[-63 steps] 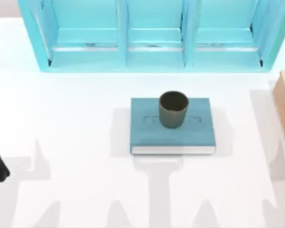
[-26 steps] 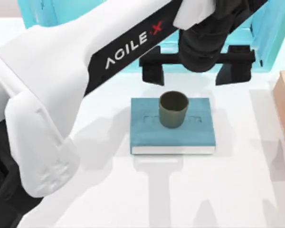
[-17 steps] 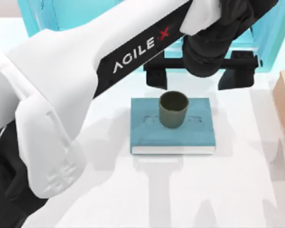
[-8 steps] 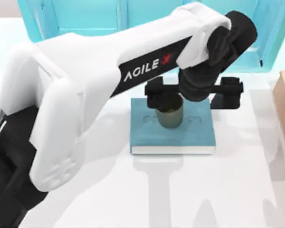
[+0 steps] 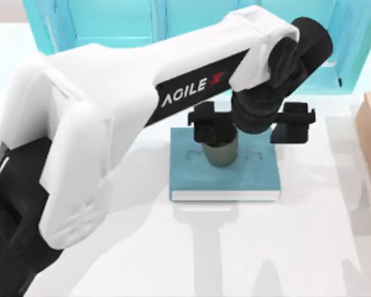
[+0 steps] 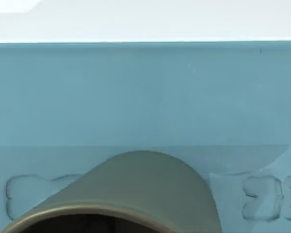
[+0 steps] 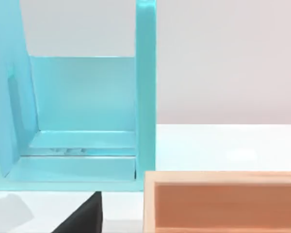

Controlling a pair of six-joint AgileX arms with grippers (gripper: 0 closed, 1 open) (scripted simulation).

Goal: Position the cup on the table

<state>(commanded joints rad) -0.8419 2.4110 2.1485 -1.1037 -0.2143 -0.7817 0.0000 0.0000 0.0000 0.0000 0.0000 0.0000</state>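
At the frame's centre, my left gripper (image 5: 252,124) hangs over the cup (image 5: 222,153), jaws apart; it sits ungrasped on the teal book (image 5: 260,176), tabletop (image 5: 111,260) placement pending.

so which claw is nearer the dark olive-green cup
Left. The left claw hangs open right over the small dark olive-green cup on the teal book; the right arm is parked off near the turquoise shelf.

Cup (image 5: 222,152): small, dark olive-green, handleless, matte; upright on teal book (image 5: 224,176), near its middle. Table (image 5: 297,247): glossy white, wide, beneath book.
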